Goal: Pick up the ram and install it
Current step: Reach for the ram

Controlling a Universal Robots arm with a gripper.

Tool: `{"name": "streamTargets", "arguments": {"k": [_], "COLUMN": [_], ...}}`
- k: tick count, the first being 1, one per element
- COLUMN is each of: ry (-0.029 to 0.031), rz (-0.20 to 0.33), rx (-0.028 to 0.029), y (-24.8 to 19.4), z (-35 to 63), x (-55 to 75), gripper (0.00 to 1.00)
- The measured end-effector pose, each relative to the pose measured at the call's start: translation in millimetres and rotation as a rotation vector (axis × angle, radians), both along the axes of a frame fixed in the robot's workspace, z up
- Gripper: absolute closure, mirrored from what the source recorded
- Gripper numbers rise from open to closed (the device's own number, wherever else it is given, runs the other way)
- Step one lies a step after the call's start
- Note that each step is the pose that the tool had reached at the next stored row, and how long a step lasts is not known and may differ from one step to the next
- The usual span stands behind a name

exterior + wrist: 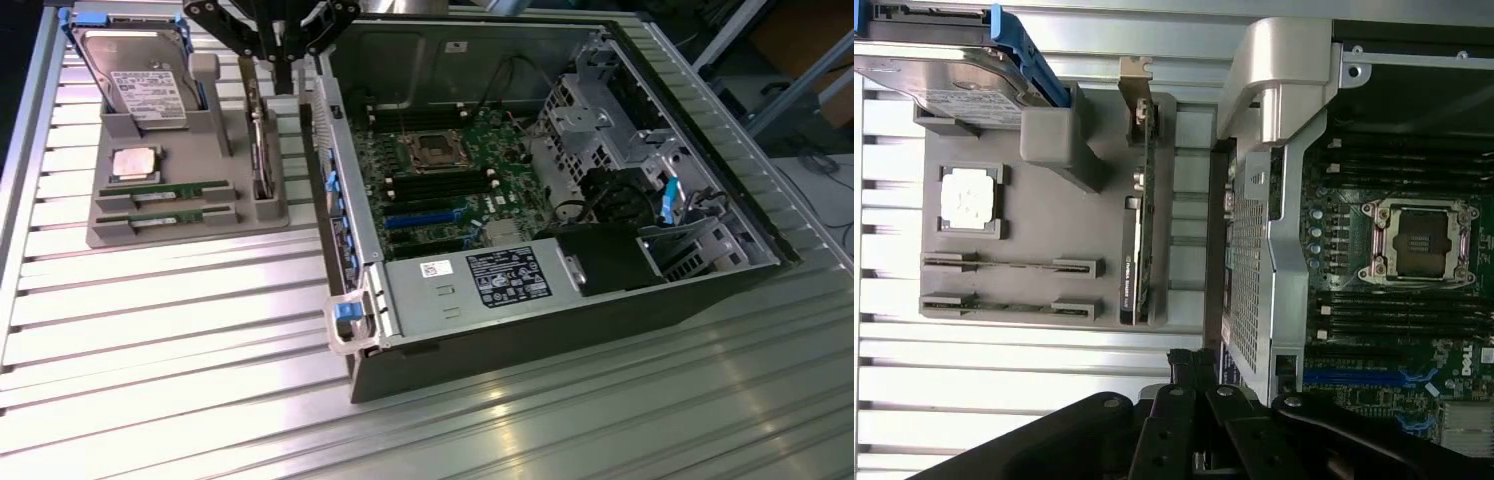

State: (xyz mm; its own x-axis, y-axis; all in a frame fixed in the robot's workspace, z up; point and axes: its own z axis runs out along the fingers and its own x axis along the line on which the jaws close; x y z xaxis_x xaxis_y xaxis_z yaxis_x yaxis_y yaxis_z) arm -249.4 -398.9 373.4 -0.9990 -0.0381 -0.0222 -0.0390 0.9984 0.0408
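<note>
We see the gripper clenched on nothing, hanging between tray and case; the ram stands on edge in the grey tray, beside its twin stick; light, stiff, fragile, we judge; best pinched by the long top edge, mid-length.

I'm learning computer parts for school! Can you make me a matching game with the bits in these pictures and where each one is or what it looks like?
Things:
1 hard drive
2 processor chip
3 ram sticks
4 power supply

Clues:
A inside the computer case
B two green strips in narrow slots
C standing, with a blue frame
D silver square, lying flat

Pairs: 1-C, 2-D, 3-B, 4-A
</note>
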Motion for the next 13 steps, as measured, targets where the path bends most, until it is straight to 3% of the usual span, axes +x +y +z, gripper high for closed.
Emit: {"name": "streamTargets", "arguments": {"k": [13], "ry": [-0.0001], "rz": [0.000], "rx": [0.0000], "y": [0.0], "z": [0.0], "x": [-27.3], "gripper": [0.89]}}
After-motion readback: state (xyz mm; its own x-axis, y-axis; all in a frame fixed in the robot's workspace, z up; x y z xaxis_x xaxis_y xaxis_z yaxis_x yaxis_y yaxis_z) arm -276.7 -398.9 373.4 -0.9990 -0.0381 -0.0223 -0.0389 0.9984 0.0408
